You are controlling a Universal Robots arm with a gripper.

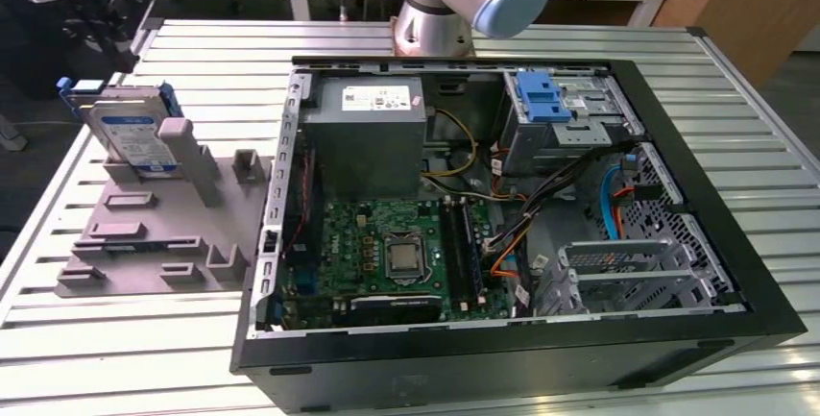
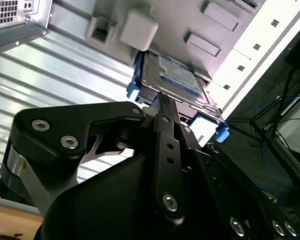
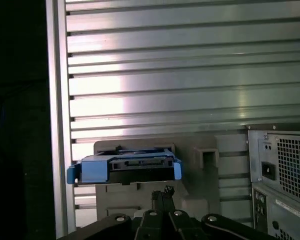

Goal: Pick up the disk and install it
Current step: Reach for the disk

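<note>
The disk [image 1: 129, 133] is a silver-grey drive with a white-and-blue label and a blue carrier frame. It stands on edge in a slot of the grey holder [image 1: 154, 233], at the exterior view's left. In both wrist views the disk [image 2: 175, 77] [image 3: 125, 167] lies just beyond my gripper [image 2: 160, 100] [image 3: 162, 192]. The black fingers are closed together with nothing between them. They point at the disk's edge and stay apart from it.
An open computer case [image 1: 717, 243] lies on the slatted metal table [image 1: 129, 358], to the right of the holder. Inside it are a motherboard [image 1: 397, 253], a grey power supply box [image 1: 365, 137], a blue latch on a ribbed cage [image 1: 544, 99] and a metal drive cage [image 1: 628, 272]. The arm's base [image 1: 436, 12] stands behind the case.
</note>
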